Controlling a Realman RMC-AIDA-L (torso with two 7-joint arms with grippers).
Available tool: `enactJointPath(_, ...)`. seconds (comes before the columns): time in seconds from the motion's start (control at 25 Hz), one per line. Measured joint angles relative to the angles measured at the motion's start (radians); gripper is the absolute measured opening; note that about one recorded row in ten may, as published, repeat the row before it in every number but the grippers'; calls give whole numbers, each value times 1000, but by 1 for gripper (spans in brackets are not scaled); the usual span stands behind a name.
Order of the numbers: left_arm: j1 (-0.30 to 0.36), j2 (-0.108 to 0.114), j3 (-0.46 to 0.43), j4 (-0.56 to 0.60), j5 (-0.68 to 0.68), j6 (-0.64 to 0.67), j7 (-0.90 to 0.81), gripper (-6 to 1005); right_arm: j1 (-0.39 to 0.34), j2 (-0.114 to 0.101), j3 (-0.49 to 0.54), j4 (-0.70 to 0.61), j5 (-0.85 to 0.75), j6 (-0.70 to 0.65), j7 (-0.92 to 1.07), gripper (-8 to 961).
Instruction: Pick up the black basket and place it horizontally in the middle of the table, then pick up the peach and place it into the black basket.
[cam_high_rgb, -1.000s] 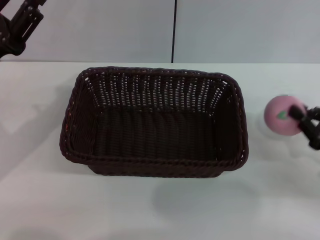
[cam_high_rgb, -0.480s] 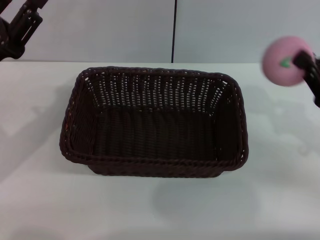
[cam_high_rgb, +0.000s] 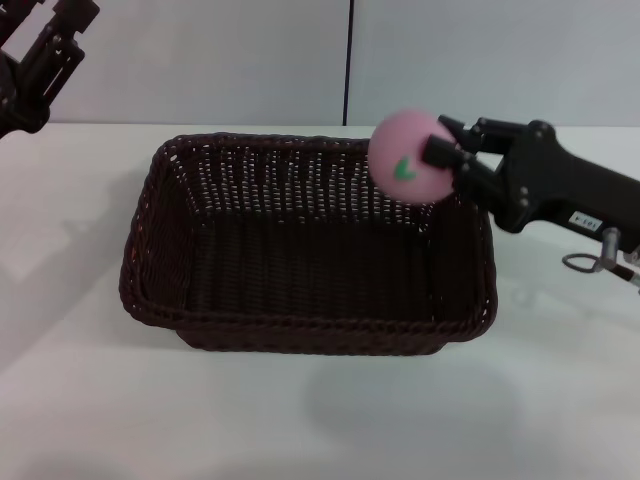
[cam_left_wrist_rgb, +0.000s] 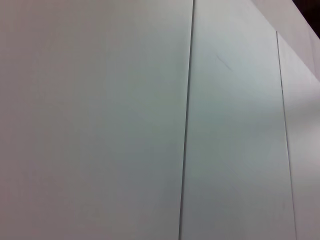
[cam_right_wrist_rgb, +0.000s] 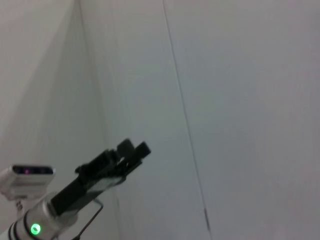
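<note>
The black basket (cam_high_rgb: 310, 245) sits lengthwise across the middle of the white table (cam_high_rgb: 320, 420), open side up. My right gripper (cam_high_rgb: 440, 158) is shut on the pink peach (cam_high_rgb: 408, 157) and holds it in the air over the basket's far right corner, above the rim. My left gripper (cam_high_rgb: 40, 60) is raised at the far left, away from the basket. It also shows far off in the right wrist view (cam_right_wrist_rgb: 130, 152). The left wrist view shows only wall panels.
A pale wall with a dark vertical seam (cam_high_rgb: 348, 60) stands behind the table. White tabletop lies in front of and to both sides of the basket.
My right gripper has carried the peach up from the table at the right and then left, to above the basket's far right corner. The basket has not moved.
</note>
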Motion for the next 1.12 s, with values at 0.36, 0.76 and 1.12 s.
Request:
enactJointPath(0.36,0,1,0,-5,-3,2,1,539,-47,0,6,-8,12,2,-1,294)
enactJointPath(0.76,2,0,0,-9,-5,4,1,539,-175,1,26,-7,274,3,-35,492)
enactJointPath(1.12,55,2,-43,-30,-19,29,9,539,-287,2,27,87,610,25,-179,492)
